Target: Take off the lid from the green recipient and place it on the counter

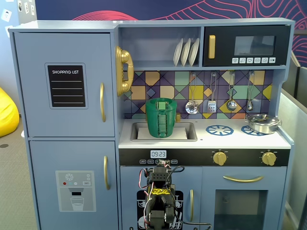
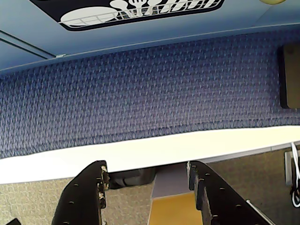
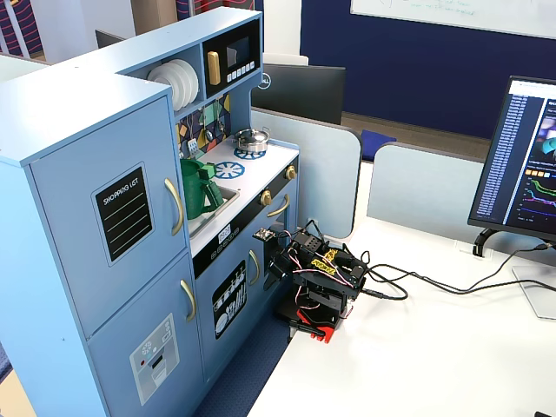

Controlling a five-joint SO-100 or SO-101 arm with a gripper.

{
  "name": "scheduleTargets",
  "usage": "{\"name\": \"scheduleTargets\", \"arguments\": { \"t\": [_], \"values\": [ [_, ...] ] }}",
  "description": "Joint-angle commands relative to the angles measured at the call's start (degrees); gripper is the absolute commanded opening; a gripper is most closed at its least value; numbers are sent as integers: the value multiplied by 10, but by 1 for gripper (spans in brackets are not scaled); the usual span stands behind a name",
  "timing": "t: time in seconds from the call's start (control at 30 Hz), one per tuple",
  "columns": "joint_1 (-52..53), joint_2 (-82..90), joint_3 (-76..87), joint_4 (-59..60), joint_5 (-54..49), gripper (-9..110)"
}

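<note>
The green recipient [image 1: 161, 120] stands in the recessed sink of the counter [image 1: 240, 139], its ribbed strap handle facing front. The lid [image 1: 161, 101] sits on top of it, its lighter tab at centre. The recipient also shows in another fixed view [image 3: 196, 188]. My arm [image 1: 160, 194] is folded low in front of the kitchen's lower cabinet, just below the counter's front edge. It also shows in another fixed view [image 3: 317, 280]. In the wrist view my gripper [image 2: 147, 176] is open and empty, looking down past a white table edge at blue fabric.
A steel pot [image 1: 263, 123] stands on the right burner ring. Utensils hang on the backsplash [image 1: 211, 96] behind the counter, and plates stand on the shelf above. A gold phone [image 1: 123, 70] hangs left of the sink. A monitor [image 3: 526, 165] and cables lie on the white table.
</note>
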Motion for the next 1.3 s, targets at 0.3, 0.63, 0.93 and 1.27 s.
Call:
{"name": "scheduleTargets", "arguments": {
  "t": [0.3, 0.63, 0.93, 1.27],
  "values": [
    [25, -4, 6, 103, 22, 0],
    [60, -5, -26, 25, -25, 0],
    [46, -135, -273, -352, -69, 0],
    [28, -323, -520, -491, -33, 24]
  ]
}}
